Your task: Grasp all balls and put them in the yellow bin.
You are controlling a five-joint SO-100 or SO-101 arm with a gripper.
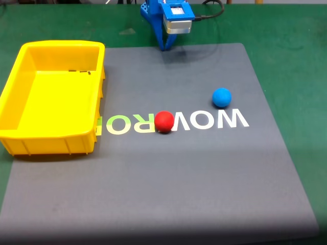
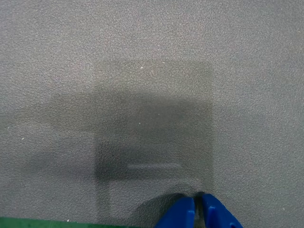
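Note:
The red ball (image 1: 164,122) rests mid-mat on the printed letters. Right of it and slightly farther back lies the blue ball (image 1: 222,97). An empty yellow bin (image 1: 30,138) stands at the mat's left edge. My blue gripper (image 1: 166,46) points down at the far edge of the mat, well behind both balls. In the wrist view its fingertips (image 2: 184,211) meet at the bottom of the picture over bare grey mat, and the gripper (image 2: 197,195) is shut with nothing in it.
A grey mat (image 1: 204,178) with white and yellow-green lettering (image 1: 204,120) covers a green table (image 1: 296,46). A black cable (image 1: 212,14) runs off to the right from the gripper's camera mount.

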